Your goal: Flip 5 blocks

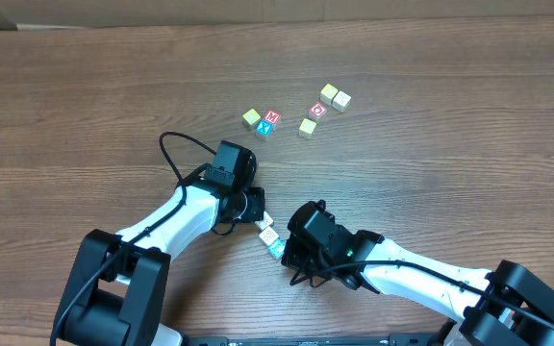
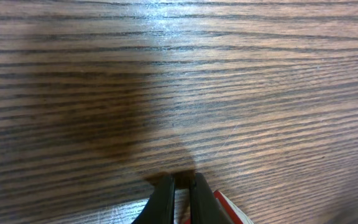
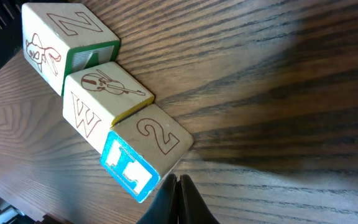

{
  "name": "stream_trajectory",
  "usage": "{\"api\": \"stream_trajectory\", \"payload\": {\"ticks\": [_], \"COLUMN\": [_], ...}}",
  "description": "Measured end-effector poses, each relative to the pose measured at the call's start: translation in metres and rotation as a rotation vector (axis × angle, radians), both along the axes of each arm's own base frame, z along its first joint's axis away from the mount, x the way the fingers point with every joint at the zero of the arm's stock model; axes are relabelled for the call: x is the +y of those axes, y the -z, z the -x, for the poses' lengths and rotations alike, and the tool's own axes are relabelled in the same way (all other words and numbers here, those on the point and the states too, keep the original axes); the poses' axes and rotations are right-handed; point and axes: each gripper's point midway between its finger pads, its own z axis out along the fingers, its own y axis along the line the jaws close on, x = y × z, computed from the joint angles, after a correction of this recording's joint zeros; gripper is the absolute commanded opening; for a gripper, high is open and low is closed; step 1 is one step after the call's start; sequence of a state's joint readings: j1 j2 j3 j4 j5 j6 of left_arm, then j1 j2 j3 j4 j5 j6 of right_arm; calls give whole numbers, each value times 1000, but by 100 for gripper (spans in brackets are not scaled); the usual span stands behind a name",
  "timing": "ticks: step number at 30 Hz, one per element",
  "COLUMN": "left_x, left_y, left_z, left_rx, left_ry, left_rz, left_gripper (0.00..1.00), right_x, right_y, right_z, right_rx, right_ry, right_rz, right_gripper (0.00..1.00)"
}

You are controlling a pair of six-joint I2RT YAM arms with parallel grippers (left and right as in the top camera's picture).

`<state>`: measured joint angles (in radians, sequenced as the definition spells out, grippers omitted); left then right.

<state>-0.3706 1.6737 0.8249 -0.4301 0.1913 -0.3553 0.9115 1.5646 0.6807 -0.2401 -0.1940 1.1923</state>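
Three blocks lie in a touching row between my grippers: a Z block (image 3: 67, 40), a W block (image 3: 101, 102) and a block with a 2 and a blue-teal L face (image 3: 145, 149). In the overhead view this row (image 1: 270, 235) runs diagonally. My right gripper (image 3: 178, 182) is shut, its tips against the L block's lower corner. My left gripper (image 2: 180, 182) is shut over bare wood, with a red-edged block (image 2: 230, 208) just beside its right finger. Several more blocks (image 1: 308, 127) are scattered farther back.
The far group includes a yellow-faced block (image 1: 251, 118), a red M block (image 1: 271, 118), a red-faced block (image 1: 317, 110) and a pale pair (image 1: 335, 96). The wooden table (image 1: 85, 106) stretches to both sides. Both arms crowd the near middle.
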Motion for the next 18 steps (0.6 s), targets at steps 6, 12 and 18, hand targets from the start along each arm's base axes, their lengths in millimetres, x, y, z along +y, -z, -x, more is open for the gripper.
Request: {"api": "stream_trajectory", "payload": {"ticks": [6, 12, 18], "left_x": [0, 8, -6], "left_y": [0, -3, -29], "left_z": [0, -9, -37], "left_rx": [-5, -21, -95], "left_ry": [15, -16, -11], "left_rz": [-4, -6, 48], "left_gripper": [4, 4, 4], "right_x": [0, -2, -2], "right_y": [0, 1, 1], "right_z": [0, 2, 2], "right_rx": [4, 12, 13], "right_ry": [7, 8, 8], "right_rz": [-1, 8, 9], "right_gripper": [4, 4, 4]}}
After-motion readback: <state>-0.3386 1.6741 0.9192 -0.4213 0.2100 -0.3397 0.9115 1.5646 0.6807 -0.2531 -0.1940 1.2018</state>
